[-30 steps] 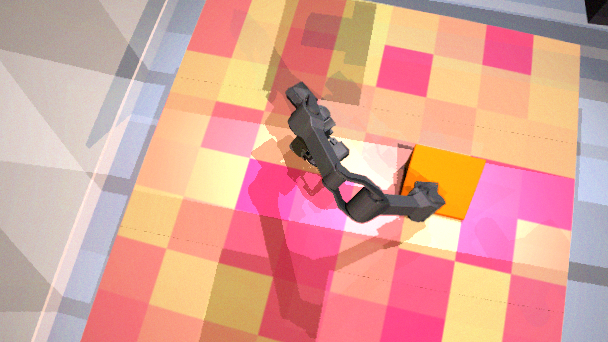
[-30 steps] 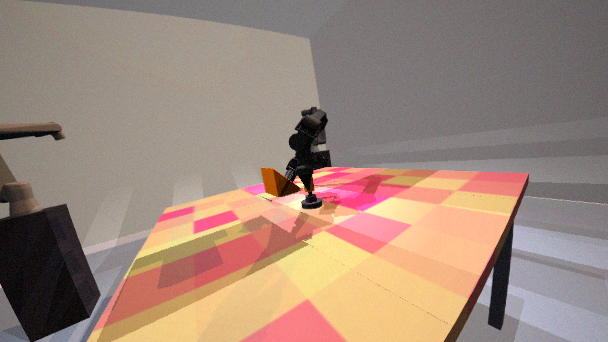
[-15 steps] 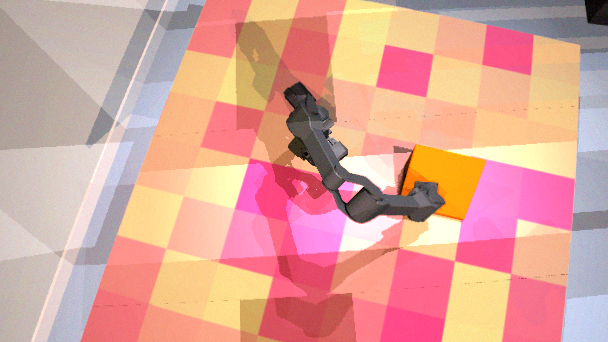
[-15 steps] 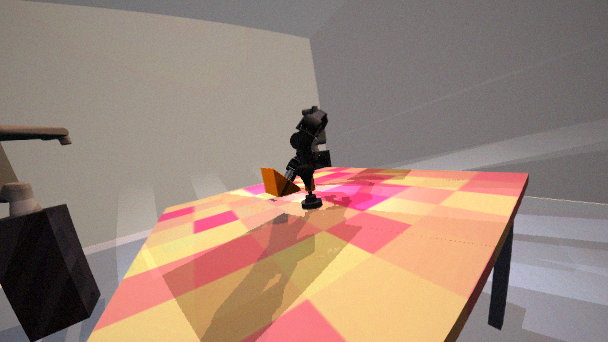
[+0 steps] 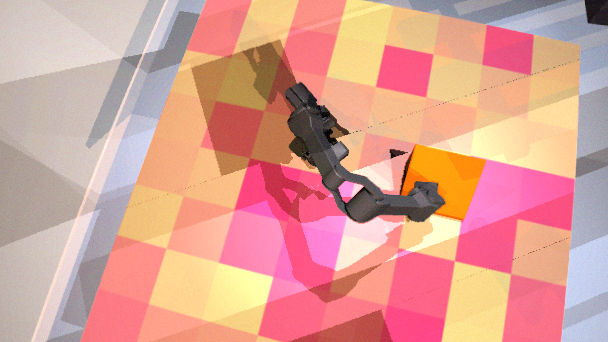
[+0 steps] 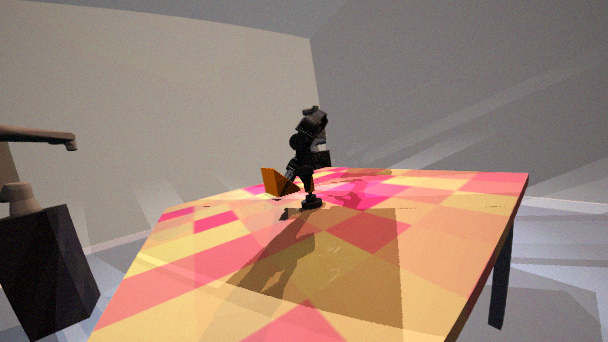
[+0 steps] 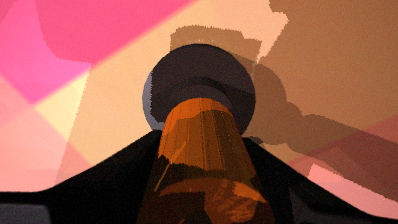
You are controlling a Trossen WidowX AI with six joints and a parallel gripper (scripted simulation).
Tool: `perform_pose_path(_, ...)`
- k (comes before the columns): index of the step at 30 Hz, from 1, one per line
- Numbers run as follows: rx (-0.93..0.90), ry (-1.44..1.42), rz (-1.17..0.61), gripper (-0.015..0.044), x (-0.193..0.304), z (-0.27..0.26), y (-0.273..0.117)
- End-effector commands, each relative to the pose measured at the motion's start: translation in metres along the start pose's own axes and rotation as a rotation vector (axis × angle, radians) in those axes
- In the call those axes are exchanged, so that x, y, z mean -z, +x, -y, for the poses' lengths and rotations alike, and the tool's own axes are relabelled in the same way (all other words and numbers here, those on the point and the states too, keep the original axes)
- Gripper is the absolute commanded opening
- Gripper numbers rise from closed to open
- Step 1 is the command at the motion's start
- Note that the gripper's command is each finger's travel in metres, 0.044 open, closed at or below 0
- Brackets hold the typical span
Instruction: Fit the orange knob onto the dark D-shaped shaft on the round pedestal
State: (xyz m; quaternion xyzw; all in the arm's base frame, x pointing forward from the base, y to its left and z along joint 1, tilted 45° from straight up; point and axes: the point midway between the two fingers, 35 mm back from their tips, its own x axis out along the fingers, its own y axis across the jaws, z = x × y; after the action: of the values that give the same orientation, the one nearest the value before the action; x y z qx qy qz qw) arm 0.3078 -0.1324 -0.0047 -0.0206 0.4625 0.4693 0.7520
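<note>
The orange knob [image 6: 312,186] [image 7: 200,131] is upright between the fingers of my gripper [image 6: 308,183] [image 7: 200,141], which is shut on it. The dark round pedestal [image 6: 311,203] [image 7: 175,65] stands on the table directly below the knob. In the exterior view a short dark stub shows between the knob's lower end and the pedestal, so the knob is not down on the pedestal. I cannot tell whether the knob touches the shaft's top or is partly around it. The shaft's flat side and the knob's hole are hidden. In the top view the arm hides the knob.
A large orange block [image 5: 452,175] [image 6: 274,182] with a sloped side stands close beside the arm's base. The arm [image 5: 320,150] reaches from there over the checkered table [image 5: 190,280] [image 6: 450,280]. A dark stand [image 6: 45,270] is off the table at the left in the exterior view.
</note>
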Motion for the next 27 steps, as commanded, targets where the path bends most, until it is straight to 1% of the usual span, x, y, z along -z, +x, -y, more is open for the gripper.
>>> perform_pose_path(1,0.004,-0.003,-0.001,0.0,-0.0003,-0.0011,-0.0026)
perform_pose_path(27,0.004,-0.003,-0.001,0.0,-0.0019,0.0022,0.0002)
